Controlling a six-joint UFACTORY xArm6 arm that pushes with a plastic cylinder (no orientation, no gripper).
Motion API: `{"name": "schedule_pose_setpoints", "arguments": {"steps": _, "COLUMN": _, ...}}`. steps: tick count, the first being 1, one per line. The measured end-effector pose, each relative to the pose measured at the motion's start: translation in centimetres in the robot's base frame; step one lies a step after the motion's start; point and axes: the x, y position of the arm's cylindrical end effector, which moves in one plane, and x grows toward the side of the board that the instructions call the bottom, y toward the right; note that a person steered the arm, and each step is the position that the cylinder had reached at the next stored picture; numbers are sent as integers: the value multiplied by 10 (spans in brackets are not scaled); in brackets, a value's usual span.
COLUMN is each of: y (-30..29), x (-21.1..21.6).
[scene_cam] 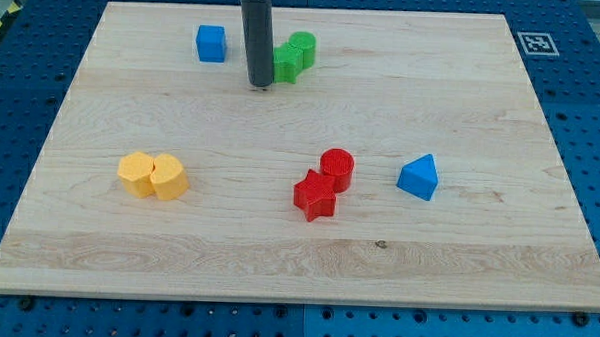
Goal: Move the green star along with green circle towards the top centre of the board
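Observation:
The green star [285, 64] and the green circle [302, 48] sit touching each other near the view's top centre of the wooden board [297, 258]. The circle is up and to the right of the star. My tip [261, 83] is at the lower left of the green star, right beside it; the dark rod hides the star's left edge. I cannot tell whether the tip touches the star.
A blue cube [211, 42] sits left of the rod near the top. Two yellow blocks [153, 174] touch at the left. A red star [316, 195] and red circle [337, 168] touch at centre. A blue triangular block [419, 178] lies to the right.

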Motion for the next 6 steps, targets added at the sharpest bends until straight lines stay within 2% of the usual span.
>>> {"name": "schedule_pose_setpoints", "arguments": {"steps": 6, "y": 32, "x": -19}}
